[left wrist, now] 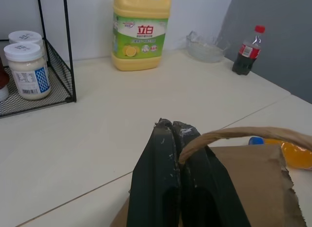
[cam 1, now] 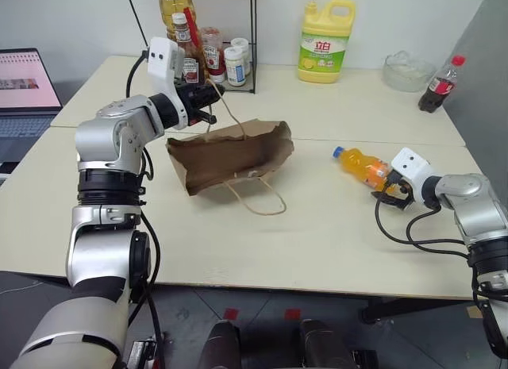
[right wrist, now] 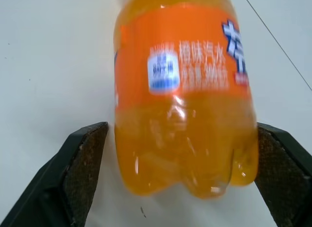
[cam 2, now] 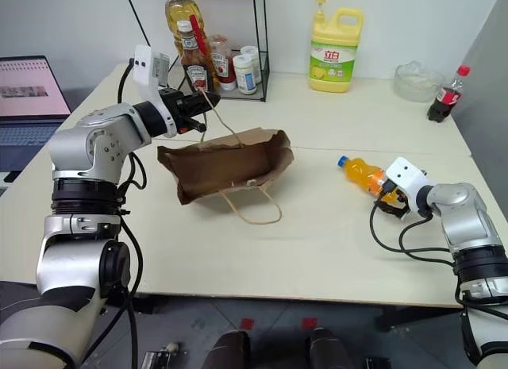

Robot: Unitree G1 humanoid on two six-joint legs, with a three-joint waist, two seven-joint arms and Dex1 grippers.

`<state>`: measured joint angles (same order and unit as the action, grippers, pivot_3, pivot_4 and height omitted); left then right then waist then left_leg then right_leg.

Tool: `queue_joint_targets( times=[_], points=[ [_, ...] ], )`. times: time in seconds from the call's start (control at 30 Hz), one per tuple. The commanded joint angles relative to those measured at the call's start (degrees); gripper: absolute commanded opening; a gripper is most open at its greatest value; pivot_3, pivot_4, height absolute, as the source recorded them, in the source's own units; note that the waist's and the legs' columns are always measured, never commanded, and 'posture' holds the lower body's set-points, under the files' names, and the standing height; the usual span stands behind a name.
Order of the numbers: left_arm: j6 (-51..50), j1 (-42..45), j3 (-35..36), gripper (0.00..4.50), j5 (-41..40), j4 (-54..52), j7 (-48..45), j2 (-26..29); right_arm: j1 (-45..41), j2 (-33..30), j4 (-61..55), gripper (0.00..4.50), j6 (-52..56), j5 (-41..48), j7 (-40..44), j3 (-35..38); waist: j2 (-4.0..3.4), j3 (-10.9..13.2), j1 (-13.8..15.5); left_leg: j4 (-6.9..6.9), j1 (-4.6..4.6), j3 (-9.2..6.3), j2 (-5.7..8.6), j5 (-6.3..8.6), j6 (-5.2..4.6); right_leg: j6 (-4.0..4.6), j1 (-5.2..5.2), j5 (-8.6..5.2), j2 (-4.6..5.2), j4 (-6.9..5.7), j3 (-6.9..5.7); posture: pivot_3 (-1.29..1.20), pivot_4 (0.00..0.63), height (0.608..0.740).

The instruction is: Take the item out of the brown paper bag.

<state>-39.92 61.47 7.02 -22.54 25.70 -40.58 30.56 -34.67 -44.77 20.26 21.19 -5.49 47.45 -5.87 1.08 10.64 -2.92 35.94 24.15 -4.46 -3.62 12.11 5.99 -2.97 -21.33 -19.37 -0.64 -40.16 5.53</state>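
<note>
We see the orange soda bottle (cam 1: 361, 166), blue-capped, lying on the table (cam 1: 317, 242) beside the brown paper bag (cam 1: 230, 156); right gripper (right wrist: 180, 180) spread, left gripper (left wrist: 176, 134) pinching the twine handle (left wrist: 234, 134).

The orange soda bottle (cam 1: 363, 167) was clear plastic over bright orange drink, with a blue cap and an orange label printed in white and blue. At nine o'clock from it, the paper bag (cam 1: 230, 155) was plain tan kraft with a matching twine handle (left wrist: 234, 135). At twelve o'clock stood a yellow detergent jug (cam 1: 326, 40) with a green label, and at two o'clock a dark cola bottle (cam 1: 441, 85) with a red cap.
</note>
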Motion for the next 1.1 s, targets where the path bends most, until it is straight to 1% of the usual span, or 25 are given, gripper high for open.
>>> queue_joint_targets(
  times=[0.03, 0.17, 0.37, 0.47, 0.53, 0.63, 0.73, 0.97, 1.1],
  points=[
    [0.39, 0.86, 1.2, 0.0, 0.08, -2.0, 0.17, 1.36, -0.48, -1.14, -4.07, 4.47, -0.13, 0.87, 0.65, 1.53, 0.0, 0.0, -0.01, 0.0, 0.0, 0.0, 0.0, -0.01, 0.02, 0.0, 0.0, 0.0, 0.0, 0.0, 0.0, 0.0, 0.15, 0.74],
    [1.93, 1.47, 1.59, 0.0, 0.71, -0.11, 0.24, 2.27, -0.04, -0.5, -10.23, 4.47, 2.11, 2.23, -0.62, 3.49, 0.0, 0.0, -0.01, 0.0, 0.0, 0.0, 0.0, -0.02, 0.03, 0.0, 0.0, 0.0, 0.0, 0.0, 0.0, 0.0, 0.15, 0.74],
    [8.97, 4.33, 1.7, 0.0, 3.88, 9.49, 0.94, 4.11, -2.39, 4.57, -20.24, 4.47, 10.33, 8.18, -4.88, 8.62, 0.0, 0.0, 0.0, 0.0, 0.0, -0.01, -0.01, -0.02, 0.03, 0.0, 0.0, 0.0, -0.01, -0.02, -0.01, 0.0, 0.15, 0.74],
    [12.22, 6.0, 1.91, 0.0, 5.4, 15.2, 2.2, 4.43, -1.84, 6.63, -24.42, 4.47, 12.65, 10.1, -6.24, 9.29, 0.0, 0.0, 0.03, 0.0, 0.01, -0.02, 0.0, 0.02, -0.03, 0.0, -0.01, 0.0, -0.01, -0.02, -0.02, 0.0, 0.15, 0.74],
    [13.72, 6.71, 1.61, 0.0, 5.93, 17.48, 1.37, 4.49, -0.74, 8.37, -27.02, 4.47, 14.61, 11.42, -7.37, 9.2, 0.0, 0.0, 0.02, 0.0, 0.02, -0.02, 0.0, 0.07, -0.12, 0.0, -0.01, 0.0, -0.01, -0.01, -0.03, 0.0, 0.15, 0.74],
    [16.02, 7.17, 0.88, 0.0, 7.4, 20.12, 1.05, 4.55, 0.28, 10.28, -27.82, 4.47, 15.27, 11.58, -9.63, 8.57, 0.0, 0.0, 0.08, 0.0, 0.06, -0.02, 0.0, 0.07, -0.13, 0.0, -0.03, 0.0, 0.0, -0.01, -0.05, 0.0, 0.15, 0.74],
    [17.54, 7.63, 1.75, 0.61, 8.25, 24.16, 2.65, 4.79, 0.06, 13.34, -27.62, 4.5, 15.38, 11.52, -12.96, 8.17, 0.0, 0.0, -0.01, 0.02, 0.07, -0.02, 0.0, 0.07, -0.13, 0.0, -0.06, 0.0, 0.0, -0.03, -0.04, 0.0, 0.15, 0.74],
    [16.44, 7.49, 1.88, 2.78, 7.85, 22.19, 0.7, 5.45, 0.79, 16.28, -27.95, 4.5, 15.39, 11.74, -15.45, 6.99, -0.01, 0.0, -0.16, 0.01, 0.12, -0.03, -0.01, 0.07, -0.13, 0.0, -0.13, 0.0, -0.01, -0.09, -0.05, 0.0, 0.15, 0.74],
    [14.01, 5.86, 3.0, 3.94, 6.86, 17.36, 1.5, 6.24, 1.84, 17.08, -28.85, 4.5, 15.55, 12.25, -16.14, 7.07, -0.01, 0.0, -0.19, 0.02, 0.14, -0.03, -0.01, 0.07, -0.13, 0.0, -0.13, 0.0, -0.01, -0.1, -0.05, 0.0, 0.15, 0.74]
  ],
)
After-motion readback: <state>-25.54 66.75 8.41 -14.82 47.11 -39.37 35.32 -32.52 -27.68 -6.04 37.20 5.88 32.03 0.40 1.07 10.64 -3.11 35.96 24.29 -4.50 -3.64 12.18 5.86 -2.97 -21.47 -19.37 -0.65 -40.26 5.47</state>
